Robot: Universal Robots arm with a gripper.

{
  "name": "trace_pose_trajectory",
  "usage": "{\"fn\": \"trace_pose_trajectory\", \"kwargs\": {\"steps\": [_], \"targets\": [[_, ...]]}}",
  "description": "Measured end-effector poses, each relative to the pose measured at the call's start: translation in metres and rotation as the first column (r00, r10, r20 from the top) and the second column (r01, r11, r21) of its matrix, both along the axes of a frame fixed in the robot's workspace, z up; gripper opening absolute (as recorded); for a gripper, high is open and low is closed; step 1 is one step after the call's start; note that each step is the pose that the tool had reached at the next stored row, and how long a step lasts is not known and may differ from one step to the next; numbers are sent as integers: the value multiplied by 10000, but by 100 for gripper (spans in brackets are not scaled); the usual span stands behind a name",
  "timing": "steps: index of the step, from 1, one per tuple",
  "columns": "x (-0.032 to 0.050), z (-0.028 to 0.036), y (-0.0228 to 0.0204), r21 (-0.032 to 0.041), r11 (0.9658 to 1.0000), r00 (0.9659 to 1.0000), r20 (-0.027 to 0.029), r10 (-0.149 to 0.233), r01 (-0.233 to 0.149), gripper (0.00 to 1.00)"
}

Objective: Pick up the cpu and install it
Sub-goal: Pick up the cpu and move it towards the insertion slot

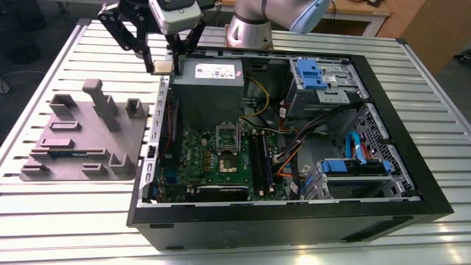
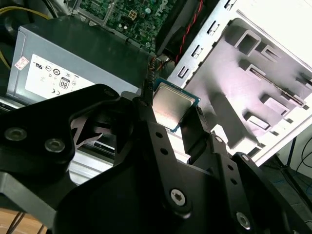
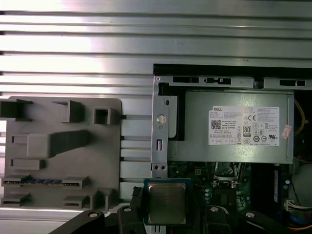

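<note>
The cpu (image 1: 162, 67), a small square chip with a shiny metal top, hangs in the air with my gripper (image 1: 163, 62) shut on its edges. It is above the open computer case's wall at the exterior view's left, beside the grey power supply (image 1: 209, 83). In both wrist views the cpu (image 2: 173, 106) (image 3: 166, 202) sits flat between the black fingers (image 2: 194, 132). The motherboard's socket (image 1: 226, 148) lies open in the middle of the green board, well away from the chip.
A grey moulded fixture tray (image 1: 81, 138) lies on the slatted metal table (image 1: 66, 221) at the exterior view's left of the case (image 1: 294, 221). Inside the case are cables, blue drive brackets (image 1: 312, 74) and memory slots.
</note>
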State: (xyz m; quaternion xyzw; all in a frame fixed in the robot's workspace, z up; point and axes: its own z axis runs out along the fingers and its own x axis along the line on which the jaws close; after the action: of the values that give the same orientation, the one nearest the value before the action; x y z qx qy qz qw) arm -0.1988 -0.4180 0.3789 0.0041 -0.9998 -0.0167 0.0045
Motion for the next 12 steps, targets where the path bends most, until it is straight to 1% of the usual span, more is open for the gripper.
{"fn": "trace_pose_trajectory", "kwargs": {"steps": [12], "targets": [[71, 1, 0, -1, 10000, 10000, -1, 1, -1, 47]]}}
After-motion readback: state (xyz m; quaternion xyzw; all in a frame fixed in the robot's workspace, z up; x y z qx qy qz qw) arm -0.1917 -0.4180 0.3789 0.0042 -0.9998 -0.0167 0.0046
